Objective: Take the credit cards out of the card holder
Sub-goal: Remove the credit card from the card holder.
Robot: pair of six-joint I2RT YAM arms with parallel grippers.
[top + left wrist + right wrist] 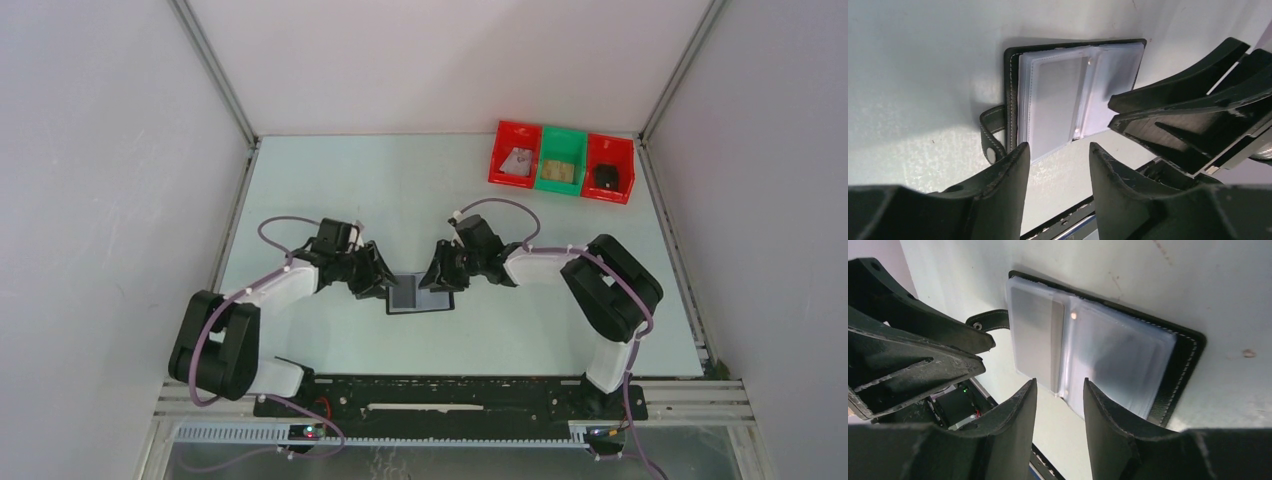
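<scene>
1. No words or numbers can be read anywhere, not in any of the three views.
2. The card holder [1058,95] lies open on the desk. Its clear sleeves look foggy and blank.
3. The things inside the red and green bins [560,188] are too small to read.

We count one card holder [420,294] on the counter [330,180]. It has one closing tab [990,132] and two clear sleeves facing up, and one silvery-grey card [1037,335] shows in them. We count three bins: a left red bin [510,181], one green bin [557,188] and a right red bin [605,197]. Each bin holds a single item: one greyish card [518,160], one tan card [560,170] and one dark object [606,176] too small to identify. There are two arms, so we count a left end effector [387,288] and a right end effector [434,281], each with two fingers.
</scene>
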